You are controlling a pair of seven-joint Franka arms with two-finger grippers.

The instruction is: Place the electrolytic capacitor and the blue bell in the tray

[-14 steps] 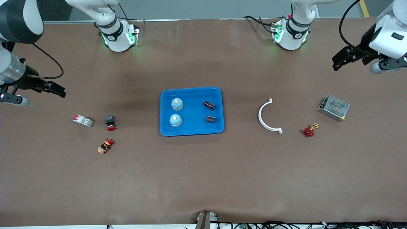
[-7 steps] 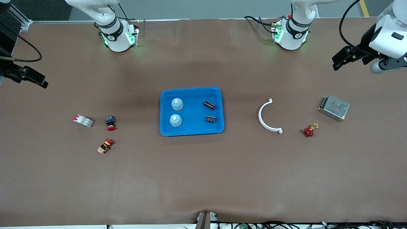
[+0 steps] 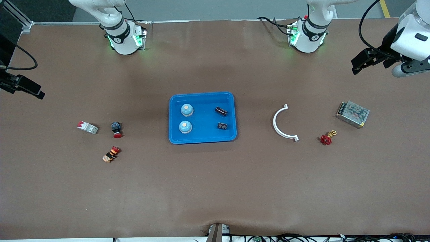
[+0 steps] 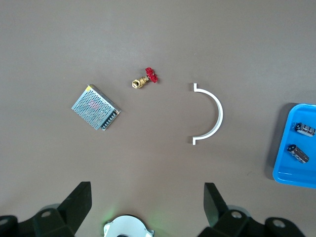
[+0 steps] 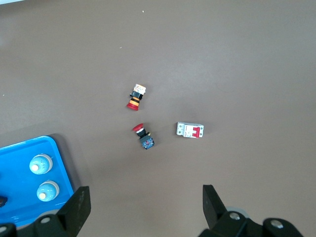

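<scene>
Bright-blue plastic tray (image 3: pixel 202 97), shallow, rounded corners, raised rim, sits mid-table between the two arms' ends. Inside it: two blue bells (image 3: pixel 187 109) (image 3: pixel 185 127), pale-blue domes with a cream button on top, side by side toward the right arm's end, one nearer the front camera than the other. Two electrolytic capacitors (image 3: pixel 221 111) (image 3: pixel 222 126), dark cylinders, lie toward the left arm's end of the tray; the farther one lies at an angle. None of the four touch each other or the rim.

Right gripper (image 5: pixel 144 203) up in the air over the table edge at the right arm's end, fingers (image 5: pixel 76 207) spread wide, nothing between them. Left gripper (image 4: pixel 147 203) high over the left arm's end, fingers (image 4: pixel 79 202) also wide apart and empty.

Clutter toward the right arm's end: white-and-red breaker (image 3: pixel 87 127), black-bodied red pushbutton (image 3: pixel 116 129) just beside it, second red-capped button (image 3: pixel 111 154) nearer the camera. Toward the left arm's end: white half-ring bracket (image 3: pixel 279 122), red-handled brass valve (image 3: pixel 327 137), mesh-cased power supply (image 3: pixel 352 114).

Both clusters stand well apart from the tray. Brown table (image 3: pixel 215 188) is bare in the strip nearest the camera and between tray and bases.
</scene>
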